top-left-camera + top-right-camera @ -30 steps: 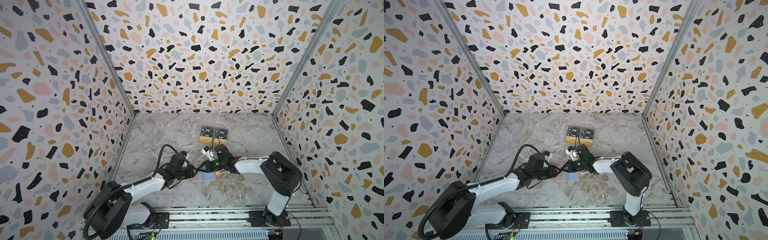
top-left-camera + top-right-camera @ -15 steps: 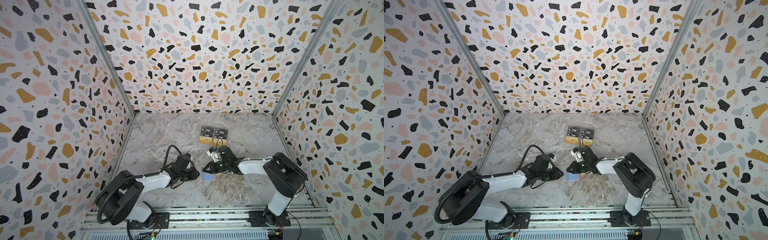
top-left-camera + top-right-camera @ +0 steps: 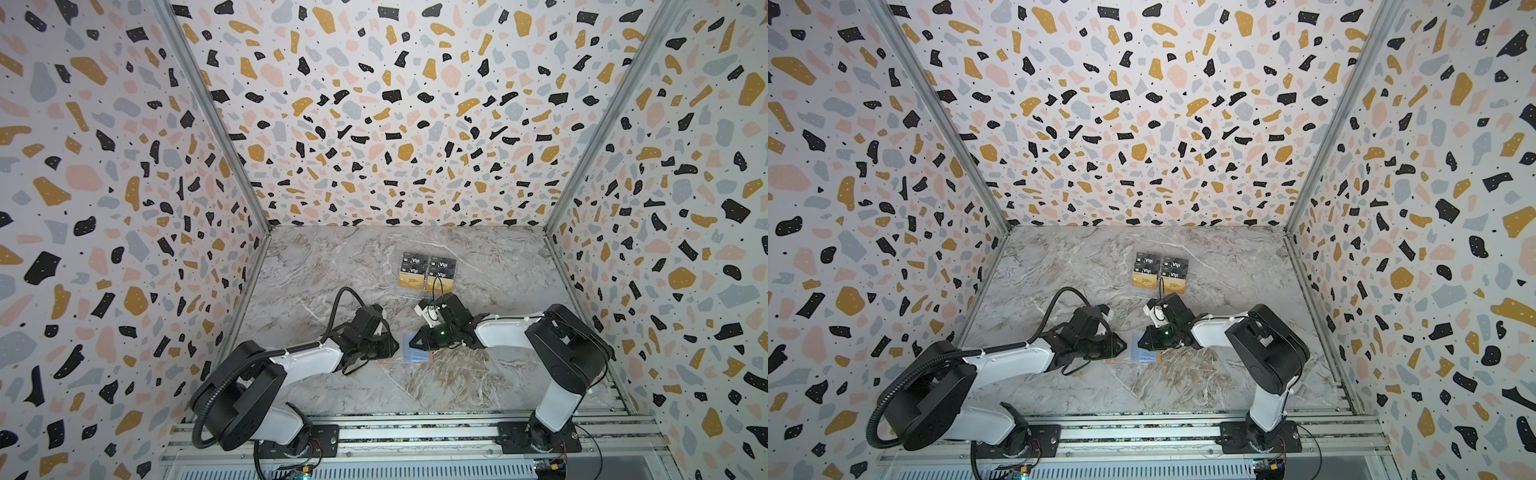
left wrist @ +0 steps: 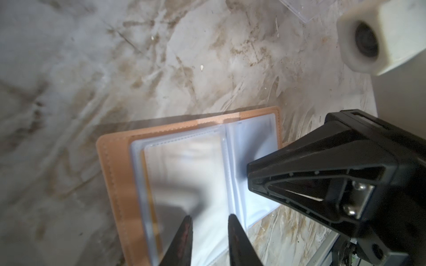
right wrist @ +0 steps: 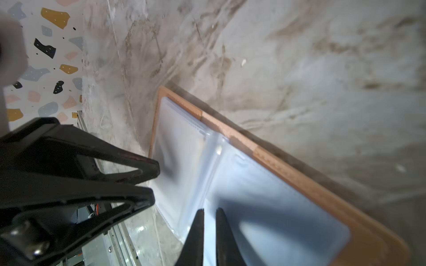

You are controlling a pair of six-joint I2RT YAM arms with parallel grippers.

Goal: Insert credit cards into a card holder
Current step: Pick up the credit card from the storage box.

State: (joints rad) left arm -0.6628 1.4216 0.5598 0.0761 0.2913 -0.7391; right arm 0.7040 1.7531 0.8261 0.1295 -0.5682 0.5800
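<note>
Left pincer [image 4: 209, 218] part open, right pincer [image 5: 208, 210] a slit apart, both empty over open card holder [image 4: 115, 184]. Risk: tips snagging clear sleeves [image 4: 184, 165], dragging holder across desk [image 4: 207, 69].

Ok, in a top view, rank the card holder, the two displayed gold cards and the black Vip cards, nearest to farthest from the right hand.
1. card holder, lying open at the right hand tips.
2. gold cards, farther back, mid-table.
3. black Vip cards, just behind the gold ones.
</note>
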